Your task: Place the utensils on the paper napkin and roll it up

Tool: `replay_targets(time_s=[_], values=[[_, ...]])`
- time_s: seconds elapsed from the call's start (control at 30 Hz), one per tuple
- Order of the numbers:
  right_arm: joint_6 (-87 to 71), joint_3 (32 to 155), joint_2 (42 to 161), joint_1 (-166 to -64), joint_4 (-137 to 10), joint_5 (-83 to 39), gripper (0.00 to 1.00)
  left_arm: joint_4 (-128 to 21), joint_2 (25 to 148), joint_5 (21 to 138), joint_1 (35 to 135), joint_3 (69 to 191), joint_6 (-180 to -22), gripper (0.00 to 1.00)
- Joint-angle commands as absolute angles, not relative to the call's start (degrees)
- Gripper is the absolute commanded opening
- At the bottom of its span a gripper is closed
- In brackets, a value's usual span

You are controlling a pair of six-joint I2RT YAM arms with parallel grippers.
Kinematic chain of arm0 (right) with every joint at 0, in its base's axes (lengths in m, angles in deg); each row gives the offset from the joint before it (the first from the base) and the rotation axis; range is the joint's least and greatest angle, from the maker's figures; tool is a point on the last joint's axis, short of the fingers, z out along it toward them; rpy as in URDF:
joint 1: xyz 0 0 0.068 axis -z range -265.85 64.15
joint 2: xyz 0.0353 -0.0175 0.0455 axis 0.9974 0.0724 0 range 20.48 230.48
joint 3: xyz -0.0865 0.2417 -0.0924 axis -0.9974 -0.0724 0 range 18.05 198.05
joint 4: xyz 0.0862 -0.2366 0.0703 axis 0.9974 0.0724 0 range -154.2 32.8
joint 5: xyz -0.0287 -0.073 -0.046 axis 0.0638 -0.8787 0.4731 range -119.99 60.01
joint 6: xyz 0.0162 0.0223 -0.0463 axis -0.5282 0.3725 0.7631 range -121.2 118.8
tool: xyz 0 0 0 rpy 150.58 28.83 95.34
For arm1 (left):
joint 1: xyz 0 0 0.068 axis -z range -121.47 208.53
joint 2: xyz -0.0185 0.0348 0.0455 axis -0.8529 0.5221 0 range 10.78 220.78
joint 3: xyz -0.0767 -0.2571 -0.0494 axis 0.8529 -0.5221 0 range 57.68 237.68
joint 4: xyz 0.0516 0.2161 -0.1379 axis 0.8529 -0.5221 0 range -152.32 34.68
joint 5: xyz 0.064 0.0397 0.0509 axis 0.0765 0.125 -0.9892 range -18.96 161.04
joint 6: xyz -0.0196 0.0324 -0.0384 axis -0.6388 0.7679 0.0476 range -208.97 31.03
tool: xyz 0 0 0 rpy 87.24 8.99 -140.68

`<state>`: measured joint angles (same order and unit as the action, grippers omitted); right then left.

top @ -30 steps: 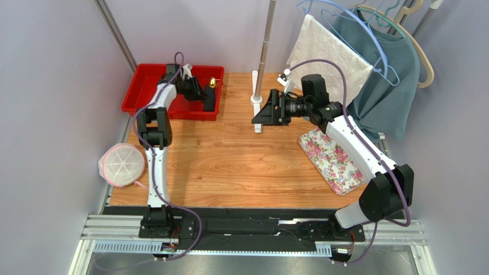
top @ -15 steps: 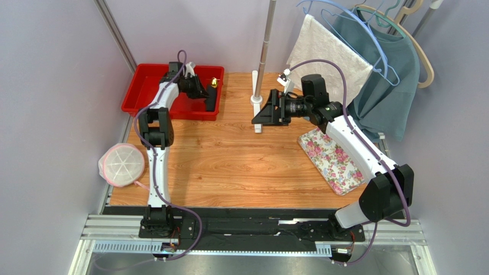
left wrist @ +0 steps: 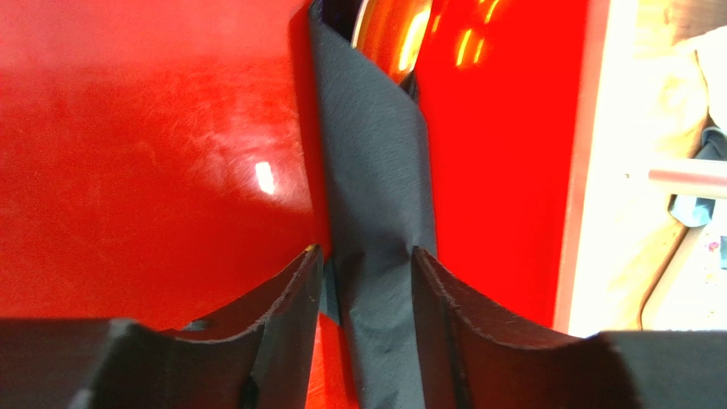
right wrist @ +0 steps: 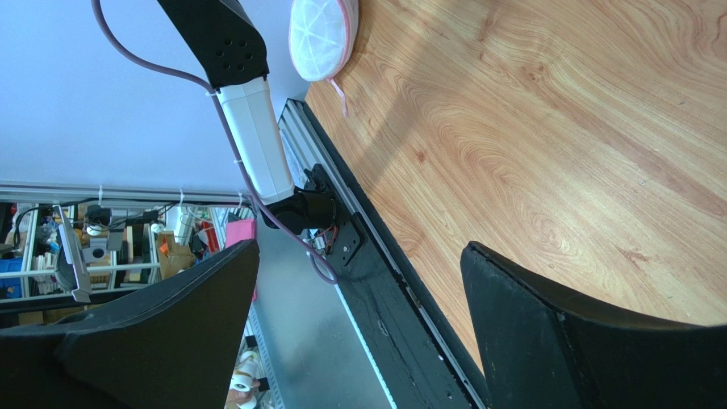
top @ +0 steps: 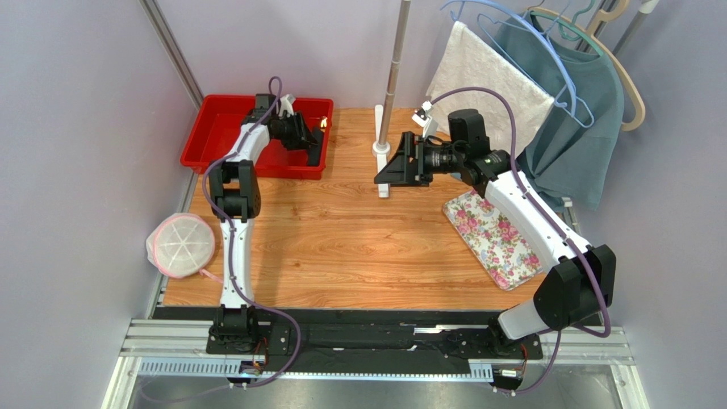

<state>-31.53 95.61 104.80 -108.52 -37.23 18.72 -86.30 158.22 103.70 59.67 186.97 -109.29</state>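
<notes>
Black paper napkin (left wrist: 375, 213), rolled around a gold-tipped utensil (left wrist: 392, 30), is lying in the red tray (left wrist: 154, 170) between the fingers of the left tool (left wrist: 365, 256); whether they are gripping cannot be told. Right tool (right wrist: 358, 249) is hanging wide, empty. Rolling appears done.

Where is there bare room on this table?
Bare: the middle of the wooden table, between the white round mesh pouch and the floral-patterned mat. Crowded: the far edge, with the red plastic tray and white pole base.
</notes>
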Motion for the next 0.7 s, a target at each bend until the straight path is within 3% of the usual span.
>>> replay_targets(time_s=[0.0, 0.17, 0.2, 0.4, 0.47, 0.67], values=[[-30.2, 99.1, 104.5, -108.3, -36.9, 19.3, 0.93, -85.5, 151.7, 102.2, 59.1, 186.0, -107.9, 0.57], [-29.5, 100.9, 103.8, -107.4, -35.3, 18.9, 0.94, -86.2, 147.2, 99.4, 58.9, 186.2, -106.2, 0.70], [-29.3, 101.1, 103.5, -107.2, -34.8, 18.9, 0.94, -86.6, 146.5, 98.6, 57.5, 186.3, -105.7, 0.78], [-27.2, 102.2, 101.2, -104.4, -32.3, 17.6, 0.95, -91.8, 139.3, 94.5, 57.0, 186.9, -98.8, 0.84], [-25.1, 102.6, 99.8, -102.8, -31.1, 16.3, 0.96, -95.4, 135.6, 94.5, 57.0, 187.0, -96.4, 0.99], [-20.2, 100.9, 95.4, -98.3, -26.3, 11.6, 1.00, -103.8, 121.4, 89.6, 58.3, 181.6, -90.3, 0.99]])
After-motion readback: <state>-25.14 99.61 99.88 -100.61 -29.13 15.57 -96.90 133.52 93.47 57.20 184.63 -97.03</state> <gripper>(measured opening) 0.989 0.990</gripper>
